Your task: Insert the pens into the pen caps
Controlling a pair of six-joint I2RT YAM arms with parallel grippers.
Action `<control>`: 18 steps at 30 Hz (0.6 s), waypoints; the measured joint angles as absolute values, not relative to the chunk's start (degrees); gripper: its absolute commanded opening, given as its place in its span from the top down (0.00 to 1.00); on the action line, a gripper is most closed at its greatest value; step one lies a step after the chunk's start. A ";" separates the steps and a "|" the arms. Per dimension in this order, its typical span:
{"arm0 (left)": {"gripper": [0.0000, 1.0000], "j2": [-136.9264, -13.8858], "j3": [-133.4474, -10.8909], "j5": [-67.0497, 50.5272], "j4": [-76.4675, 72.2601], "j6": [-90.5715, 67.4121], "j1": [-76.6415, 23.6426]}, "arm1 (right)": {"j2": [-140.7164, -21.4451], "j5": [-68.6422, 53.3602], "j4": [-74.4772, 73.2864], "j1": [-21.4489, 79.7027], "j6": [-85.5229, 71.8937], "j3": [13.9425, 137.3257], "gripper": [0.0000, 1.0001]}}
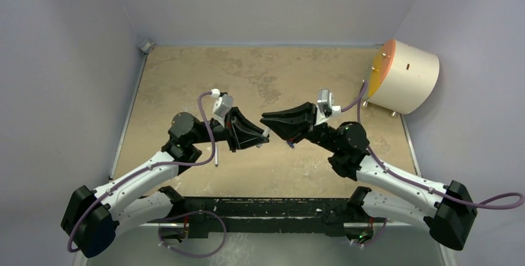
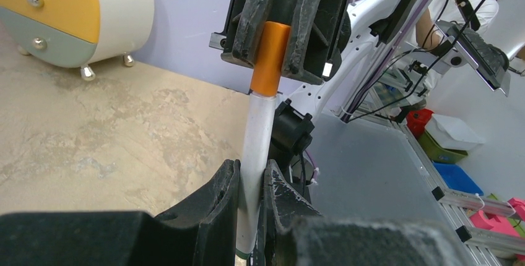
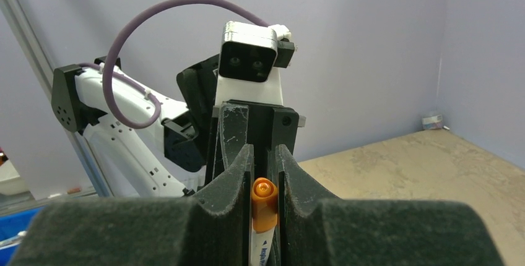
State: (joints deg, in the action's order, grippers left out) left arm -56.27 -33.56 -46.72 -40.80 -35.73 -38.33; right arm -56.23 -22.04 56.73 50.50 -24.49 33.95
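Observation:
My left gripper (image 1: 260, 137) (image 2: 251, 176) is shut on a white-grey pen (image 2: 259, 142), held above the table. My right gripper (image 1: 269, 122) (image 3: 265, 154) faces it tip to tip and is shut on the orange cap (image 2: 270, 55) (image 3: 264, 204). The pen's end sits inside the orange cap, and the two are in line. The pen's barrel shows below the cap in the right wrist view (image 3: 257, 250). A second pen (image 1: 216, 154) lies on the table beside the left arm. A small blue piece (image 1: 290, 144), perhaps the blue cap, lies under the right gripper. The pink cap is out of view.
A round white drawer unit (image 1: 403, 75) (image 2: 80, 12) with coloured fronts stands at the back right of the tan table (image 1: 260, 74). A small grey object (image 1: 146, 46) sits in the back left corner. Purple walls close in three sides.

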 measured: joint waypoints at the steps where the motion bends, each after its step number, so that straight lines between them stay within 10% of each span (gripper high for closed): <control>1: 1.00 -56.31 -33.56 -46.70 -40.56 -35.68 -38.33 | -56.25 -21.98 57.14 50.50 -24.69 33.69 1.00; 18: 1.00 -58.28 -35.29 -46.24 -37.74 -33.34 -38.30 | -57.56 -13.37 66.81 51.75 -31.94 27.57 1.00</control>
